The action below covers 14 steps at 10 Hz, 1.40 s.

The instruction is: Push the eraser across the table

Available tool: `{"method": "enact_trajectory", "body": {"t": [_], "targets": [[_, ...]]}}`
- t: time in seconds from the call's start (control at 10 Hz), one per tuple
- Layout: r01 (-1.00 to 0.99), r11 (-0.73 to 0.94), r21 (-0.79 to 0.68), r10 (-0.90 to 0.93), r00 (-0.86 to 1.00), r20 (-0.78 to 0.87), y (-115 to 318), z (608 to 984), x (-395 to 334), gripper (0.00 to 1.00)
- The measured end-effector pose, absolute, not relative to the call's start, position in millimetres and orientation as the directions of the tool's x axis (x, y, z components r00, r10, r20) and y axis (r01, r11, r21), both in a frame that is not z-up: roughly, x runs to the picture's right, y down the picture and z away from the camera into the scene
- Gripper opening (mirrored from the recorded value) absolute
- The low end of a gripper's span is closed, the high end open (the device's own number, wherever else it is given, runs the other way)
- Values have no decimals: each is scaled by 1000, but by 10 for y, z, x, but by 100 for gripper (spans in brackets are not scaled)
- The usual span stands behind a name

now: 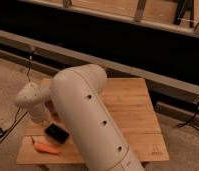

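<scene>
The eraser [57, 132] is a small flat black block lying on the left front part of the light wooden table [130, 105]. My big white arm [90, 115] reaches across the table's middle and bends back to the left. Its white wrist [29, 99] hangs over the table's left edge. The gripper [47, 119] points down just behind and left of the eraser, close above it. Whether it touches the eraser does not show.
An orange carrot [45, 147] lies near the front left corner, just in front of the eraser. A long dark bench or rail [143, 75] runs behind the table. Cables [13, 122] trail on the floor at the left.
</scene>
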State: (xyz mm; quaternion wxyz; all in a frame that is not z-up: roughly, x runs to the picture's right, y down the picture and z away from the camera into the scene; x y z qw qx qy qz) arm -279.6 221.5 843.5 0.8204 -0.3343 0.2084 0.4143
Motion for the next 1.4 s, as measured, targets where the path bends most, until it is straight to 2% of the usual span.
{"method": "enact_trajectory", "body": {"t": [0.7, 1.1, 1.4], "targets": [[-887, 344, -309, 516, 453, -727, 2462, 8434, -1940, 0], [-896, 344, -282, 530, 433, -730, 2340, 8548, -1758, 0], [-882, 367, -296, 556, 463, -690, 2131, 8481, -1803, 0]]}}
